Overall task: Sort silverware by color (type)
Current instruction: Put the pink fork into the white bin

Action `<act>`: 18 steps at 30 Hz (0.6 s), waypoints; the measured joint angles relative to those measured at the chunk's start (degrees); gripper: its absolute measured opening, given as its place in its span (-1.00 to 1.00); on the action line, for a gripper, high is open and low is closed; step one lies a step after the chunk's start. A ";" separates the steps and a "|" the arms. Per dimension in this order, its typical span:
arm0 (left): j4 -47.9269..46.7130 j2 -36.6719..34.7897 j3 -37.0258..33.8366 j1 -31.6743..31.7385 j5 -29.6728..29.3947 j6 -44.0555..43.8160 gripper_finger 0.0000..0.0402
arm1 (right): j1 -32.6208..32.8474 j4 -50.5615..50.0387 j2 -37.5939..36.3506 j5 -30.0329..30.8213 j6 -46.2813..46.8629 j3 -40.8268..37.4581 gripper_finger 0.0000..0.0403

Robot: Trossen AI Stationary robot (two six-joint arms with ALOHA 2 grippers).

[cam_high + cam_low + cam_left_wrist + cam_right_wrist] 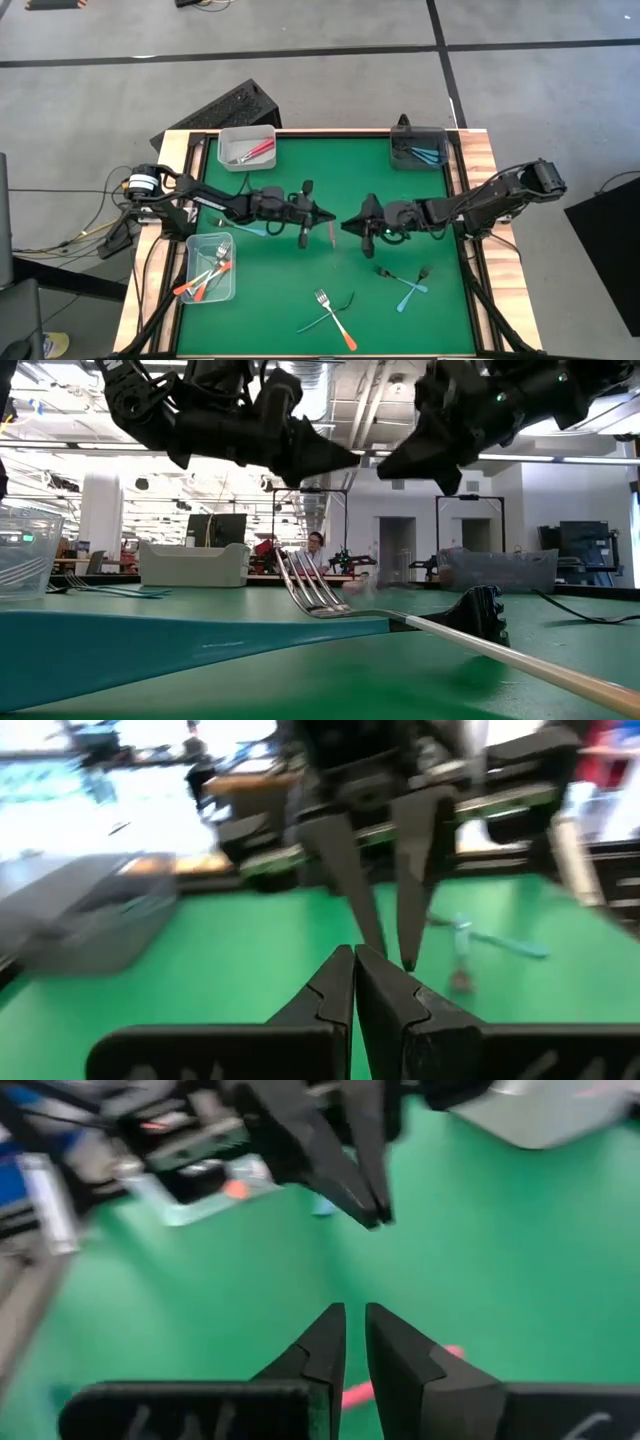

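We read the high view left to right. Clear bin [213, 268] at lower left holds orange-handled forks [205, 281]. Light grey bin [246, 147] at upper left-centre holds red-handled utensils [257, 151]. Left gripper [322, 215] sits mid-frame just left of centre, tip pointing right; in its wrist view the fingers [330, 985] look pressed together with nothing between them. A pink-handled utensil [331, 234] lies on the green mat [300, 290] between the 2 tips. Orange-handled fork [336, 320] lies at lower centre. Right gripper [349, 223] faces the left one, near it but apart; fingers [325, 1342] nearly closed, a thin gap, nothing held. 2 teal-handled forks [408, 284] lie crossed at lower right. Dark grey bin [419, 148] at upper right holds teal-handled utensils [425, 153].
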 joint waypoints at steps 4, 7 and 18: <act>-3.84 -0.02 0.00 0.04 -3.68 -0.48 -1.00 | -0.30 -3.62 0.00 5.67 0.48 0.00 -0.63; -7.88 -0.02 0.00 -0.02 -3.65 -0.55 -1.00 | -0.28 -5.88 0.00 6.77 1.83 -0.02 -0.56; -13.95 7.42 4.45 -1.20 -1.27 5.56 -0.56 | -0.16 -6.88 0.00 8.92 6.18 -0.02 -0.36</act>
